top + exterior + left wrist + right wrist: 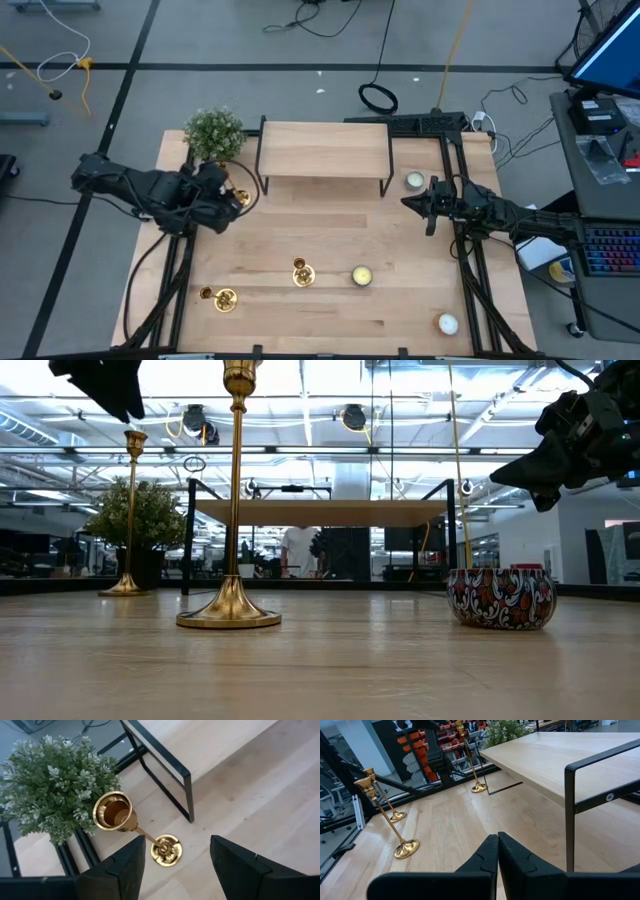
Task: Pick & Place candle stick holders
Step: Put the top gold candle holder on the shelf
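The candlestick [120, 817] stands upright on the surface [330, 215] beside the plant [55, 785], directly below the left tool [177, 862], whose fingers are spread to descend around it. The right tool [498, 851] waits closed near the small raised table [325, 150].

No readable text, label, brand, number or sign on anything here.

Shiny gold candle stick holders [302, 273] on a pale wood tabletop [330, 310]; green potted plant [213, 133]; candle tin [500, 598] patterned red-and-blue floral.
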